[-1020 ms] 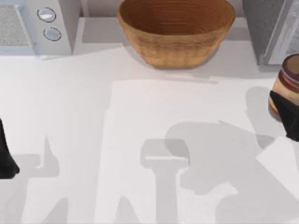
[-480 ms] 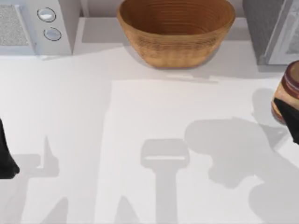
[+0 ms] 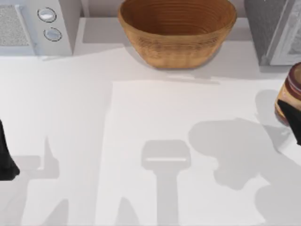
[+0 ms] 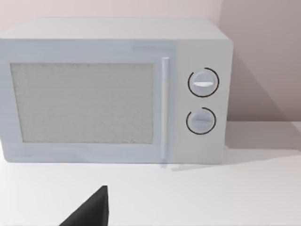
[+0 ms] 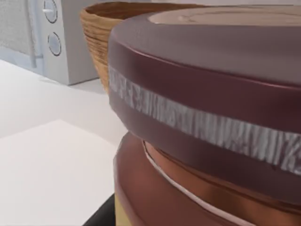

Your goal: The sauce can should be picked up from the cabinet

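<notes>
At the top view's right edge the sauce can (image 3: 292,87) hangs above the table, casting a separate shadow on it. It has a dark maroon lid and a tan label with dark red bands. My right gripper (image 3: 293,121) is shut on it, one black finger crossing its side. In the right wrist view the sauce can (image 5: 211,122) sits very close to the camera. The cabinet (image 3: 270,28), dark grey speckled with a pale framed panel, stands at the back right, just behind the can. My left gripper (image 3: 5,157) is parked at the left edge.
A large woven basket (image 3: 176,33) stands at the back centre and also appears in the right wrist view (image 5: 96,37). A white microwave (image 3: 33,26) with two round knobs stands at the back left, facing the left wrist camera (image 4: 113,94). Arm shadows fall across the white tabletop (image 3: 141,117).
My right gripper has carried the sauce can a little further right, towards the edge of the top view. Its shadow has shifted right with it. The left arm has not moved.
</notes>
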Controlling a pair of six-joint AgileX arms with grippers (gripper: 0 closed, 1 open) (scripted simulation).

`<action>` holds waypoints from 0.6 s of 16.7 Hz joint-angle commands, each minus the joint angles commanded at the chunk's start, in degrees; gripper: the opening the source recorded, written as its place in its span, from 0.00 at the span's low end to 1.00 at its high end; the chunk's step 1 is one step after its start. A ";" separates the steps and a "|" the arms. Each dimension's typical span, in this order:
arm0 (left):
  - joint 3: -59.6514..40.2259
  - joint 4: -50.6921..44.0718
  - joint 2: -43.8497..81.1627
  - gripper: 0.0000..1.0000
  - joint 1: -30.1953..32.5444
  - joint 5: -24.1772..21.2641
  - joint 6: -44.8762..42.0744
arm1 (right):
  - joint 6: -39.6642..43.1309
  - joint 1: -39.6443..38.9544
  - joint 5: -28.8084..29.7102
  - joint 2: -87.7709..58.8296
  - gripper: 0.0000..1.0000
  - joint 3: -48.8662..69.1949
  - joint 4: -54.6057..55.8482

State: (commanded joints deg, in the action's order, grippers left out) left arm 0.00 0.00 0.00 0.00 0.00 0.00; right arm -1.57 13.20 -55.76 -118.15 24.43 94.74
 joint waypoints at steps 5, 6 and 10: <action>0.00 0.00 0.00 1.00 0.00 0.00 0.00 | 0.05 -4.25 5.14 -5.46 0.00 4.55 -0.05; 0.00 0.00 0.00 1.00 0.00 0.00 0.00 | 0.19 -5.88 6.61 -7.04 0.00 6.18 0.04; 0.00 0.00 0.00 1.00 0.00 0.00 0.00 | 0.52 -9.37 9.67 -10.10 0.00 9.64 0.22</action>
State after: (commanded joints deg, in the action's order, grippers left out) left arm 0.00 0.00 0.00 0.00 0.00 0.00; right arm -1.05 3.83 -46.09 -128.25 34.07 94.96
